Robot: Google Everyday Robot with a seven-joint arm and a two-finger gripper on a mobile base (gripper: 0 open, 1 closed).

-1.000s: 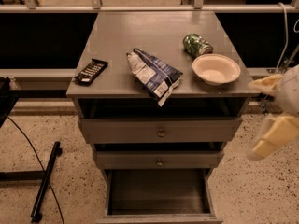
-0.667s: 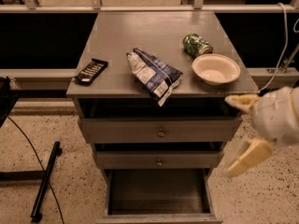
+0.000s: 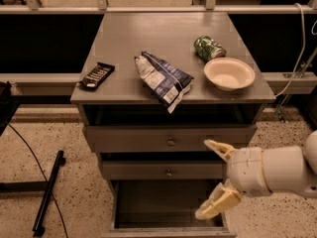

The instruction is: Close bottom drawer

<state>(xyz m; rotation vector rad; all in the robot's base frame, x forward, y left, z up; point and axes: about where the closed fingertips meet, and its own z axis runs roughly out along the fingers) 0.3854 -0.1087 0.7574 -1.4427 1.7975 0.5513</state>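
Note:
The grey cabinet has three drawers. The bottom drawer (image 3: 148, 202) is pulled far out, its empty inside showing and its front panel at the picture's lower edge. The middle drawer front (image 3: 163, 170) and top drawer front (image 3: 168, 139) stand slightly out. My gripper (image 3: 210, 180) comes in from the right on a white arm. Its two cream fingers (image 3: 218, 205) are spread wide apart, open and empty. It hovers over the right side of the open bottom drawer, in front of the middle drawer's right end.
On the cabinet top (image 3: 163, 38) lie a black remote-like object (image 3: 96, 76), a blue-white chip bag (image 3: 163, 81), a green can (image 3: 209, 48) on its side and a cream bowl (image 3: 229, 73). A black stand (image 3: 47, 192) lies on the speckled floor at left.
My arm has moved left and down from the cabinet's right side, over the open bottom drawer. The drawer has not moved.

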